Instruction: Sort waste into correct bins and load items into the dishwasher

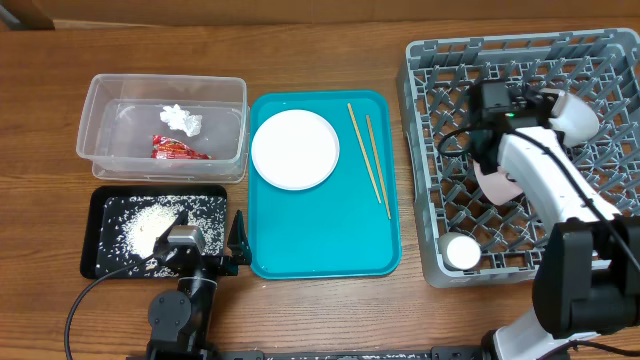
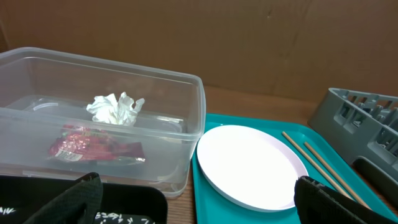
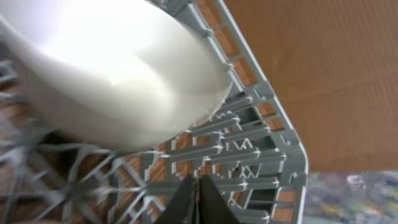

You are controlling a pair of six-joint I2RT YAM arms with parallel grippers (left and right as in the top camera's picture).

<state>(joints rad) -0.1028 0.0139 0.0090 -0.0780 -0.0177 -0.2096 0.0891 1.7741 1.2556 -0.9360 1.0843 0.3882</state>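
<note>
The clear tub holds the white tissue wad and red wrapper. The black tray holds rice. My left gripper is open and empty over the tray's right end. A white plate and two chopsticks lie on the teal tray. The grey rack holds a cup, a bowl partly under my right arm, and another bowl. My right gripper is shut beside that bowl, nothing between its fingers.
The tub, plate and chopsticks also show in the left wrist view, with the rack's corner at the right. Bare wooden table lies in front of the teal tray and rack. A cable trails from the left gripper's wrist.
</note>
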